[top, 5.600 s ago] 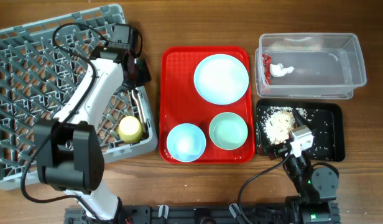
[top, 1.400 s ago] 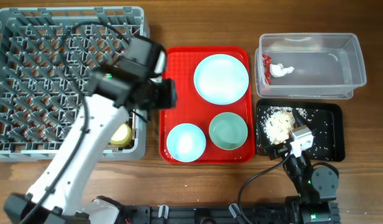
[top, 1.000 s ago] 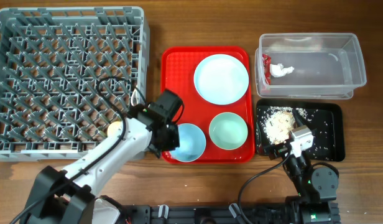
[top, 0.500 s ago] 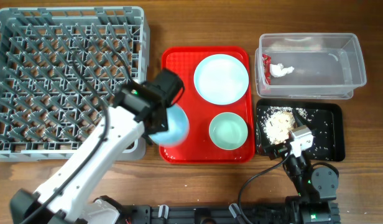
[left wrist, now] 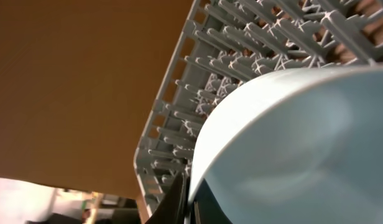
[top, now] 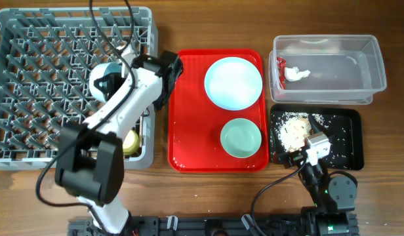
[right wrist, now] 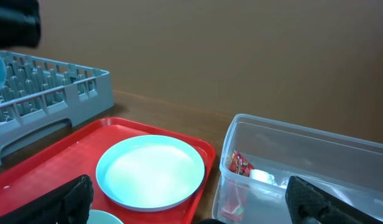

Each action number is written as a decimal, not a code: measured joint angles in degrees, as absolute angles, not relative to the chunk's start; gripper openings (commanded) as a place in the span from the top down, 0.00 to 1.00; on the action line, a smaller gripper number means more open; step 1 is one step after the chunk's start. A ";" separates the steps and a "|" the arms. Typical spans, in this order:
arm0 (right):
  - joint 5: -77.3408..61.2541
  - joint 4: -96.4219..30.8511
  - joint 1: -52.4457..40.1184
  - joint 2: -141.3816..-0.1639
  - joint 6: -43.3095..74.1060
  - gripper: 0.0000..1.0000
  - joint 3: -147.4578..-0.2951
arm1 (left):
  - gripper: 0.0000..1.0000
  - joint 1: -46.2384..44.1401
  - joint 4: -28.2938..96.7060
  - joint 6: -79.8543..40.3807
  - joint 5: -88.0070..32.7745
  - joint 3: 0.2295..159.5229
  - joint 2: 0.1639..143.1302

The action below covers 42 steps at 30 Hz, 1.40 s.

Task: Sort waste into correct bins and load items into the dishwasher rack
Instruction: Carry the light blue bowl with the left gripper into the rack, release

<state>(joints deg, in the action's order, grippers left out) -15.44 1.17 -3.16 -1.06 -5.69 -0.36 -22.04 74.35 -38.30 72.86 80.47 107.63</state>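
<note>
The left gripper is pinched on the rim of a pale blue-green bowl. It holds the bowl tilted, probably so it can slot between the pegs of the dishwasher rack just beyond. Far across the table, the right gripper rests wide open and empty by the black tray.

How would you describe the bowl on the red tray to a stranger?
Find the red tray mid-table. Of two round dishes on it, the bowl sits at the end beside the black tray. It is smaller, deeper and greener than the flat pale-blue plate.
</note>
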 measured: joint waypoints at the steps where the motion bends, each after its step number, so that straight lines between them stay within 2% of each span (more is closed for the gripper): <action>1: -15.44 1.19 -3.16 -1.06 -5.69 0.00 -0.36 | 0.96 -22.04 74.30 -38.30 73.71 80.47 108.22; 5: -15.44 1.19 -3.16 -1.06 -5.69 0.00 -0.36 | 0.96 -22.06 74.32 -38.30 74.67 80.49 108.36; 13: -15.44 1.19 -3.16 -1.06 -5.69 0.00 -0.36 | 0.96 -22.48 74.85 -38.50 69.17 80.64 108.31; 18: -15.44 1.19 -3.16 -1.06 -5.69 0.00 -0.36 | 0.96 -22.37 78.65 -38.70 70.67 80.86 108.33; 29: -15.44 1.19 -3.16 -1.06 -5.69 0.00 -0.36 | 0.96 -21.78 74.83 -37.58 71.70 80.86 108.33; 33: -15.44 1.17 -3.16 -1.06 -5.69 0.00 -0.36 | 0.96 -21.71 79.33 -37.34 71.44 81.67 108.33; 36: -15.44 1.19 -3.16 -1.06 -5.69 0.00 -0.36 | 0.96 -21.74 84.90 -38.06 67.75 86.52 108.51; 42: -15.44 1.19 -3.16 -1.06 -5.69 0.00 -0.36 | 0.96 -21.74 82.04 -38.50 61.36 88.66 108.60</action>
